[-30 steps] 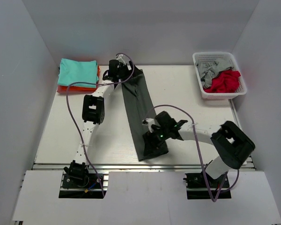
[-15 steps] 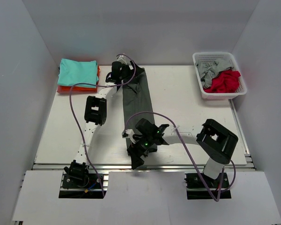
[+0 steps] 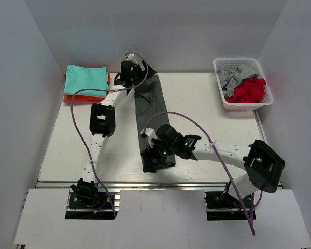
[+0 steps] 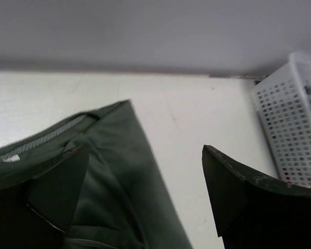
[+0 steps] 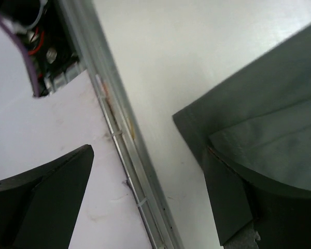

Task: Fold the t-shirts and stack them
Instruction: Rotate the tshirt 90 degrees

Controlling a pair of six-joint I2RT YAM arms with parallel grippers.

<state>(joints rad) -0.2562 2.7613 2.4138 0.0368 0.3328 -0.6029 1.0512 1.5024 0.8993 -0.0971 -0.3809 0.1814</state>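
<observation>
While judging from its flat, creased lie on the white table point(image 3: 233, 124), reckoning the dark charcoal grey cloth t-shirt point(image 3: 150, 111) to be light, limp and wholly soft, likely sagging and falling open if lifted by one point. Expecting little slipping on the matt top, though dragging may be bunching the layers. Advising a hold at both ends at once, pinching through every layer at a corner or hem.

Seeing it lying as a long narrow strip, already doubled lengthwise, running from close to the far edge, left of centre, down to just short of the near edge. Showing a ribbed collar point(image 4: 46, 137) with a pale label at the far end, and at the near end a squared corner with one layer stepping back from the one beneath.

Noting a folded teal cloth t-shirt point(image 3: 85, 79) resting on a folded orange cloth t-shirt point(image 3: 84, 97) in the far left corner, and a crumpled light grey cloth t-shirt point(image 3: 232, 78) and red cloth t-shirt point(image 3: 247, 91) sitting in the white plastic mesh basket point(image 3: 243, 106) at the far right corner.

Finding the left gripper point(image 4: 145, 149) hanging at the far end, fingers released wide and grasping nothing, one finger over the collar cloth; touching or not, impossible telling. Finding the right gripper point(image 5: 147, 150) at the near corner, fingers likewise parted wide, empty, one over the cloth, the other short of the aluminium rail point(image 5: 114, 119).
</observation>
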